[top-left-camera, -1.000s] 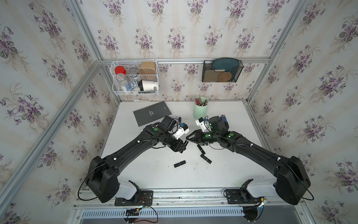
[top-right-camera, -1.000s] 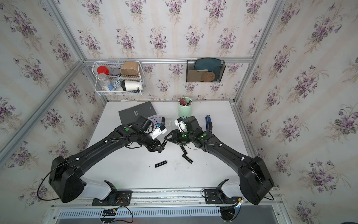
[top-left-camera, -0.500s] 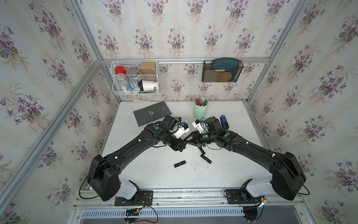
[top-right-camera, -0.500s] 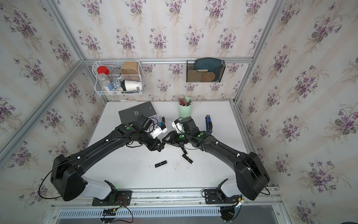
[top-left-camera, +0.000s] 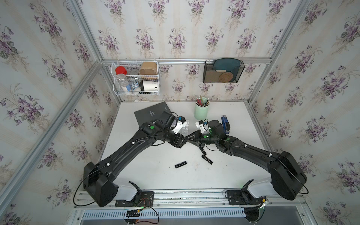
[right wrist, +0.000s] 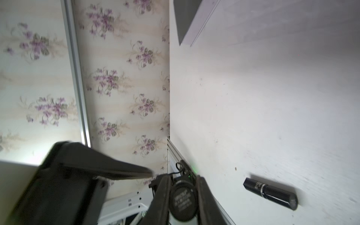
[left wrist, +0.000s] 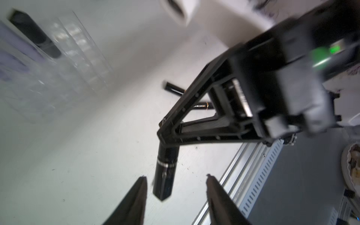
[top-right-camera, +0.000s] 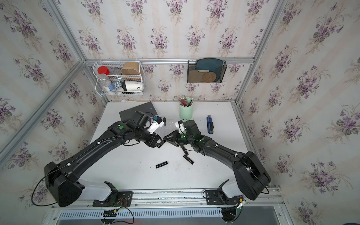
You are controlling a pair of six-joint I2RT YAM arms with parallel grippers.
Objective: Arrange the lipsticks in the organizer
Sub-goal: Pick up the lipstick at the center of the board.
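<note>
Now a black lipstick tube (left wrist: 165, 171) is clenched by the right tool (left wrist: 163, 136), left tool (left wrist: 176, 177) released; the clear acrylic organizer (top-right-camera: 169, 124) must be targeted.

Matte black arms (top-left-camera: 124, 153), white base housings (top-left-camera: 126, 191), green joint dots (top-left-camera: 152, 127), thin cables (top-left-camera: 78, 192), triangular right end effector (left wrist: 162, 134)

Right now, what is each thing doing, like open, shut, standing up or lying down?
left claw, open, holding nothing.
right claw, shut on the black lipstick.
black lipstick, gripped at one end.
three loose lipsticks, lying flat.
organizer, partly filled, many cells empty.
stapler, closed, lying flat.
green cup, upright, holding pencils.
</note>
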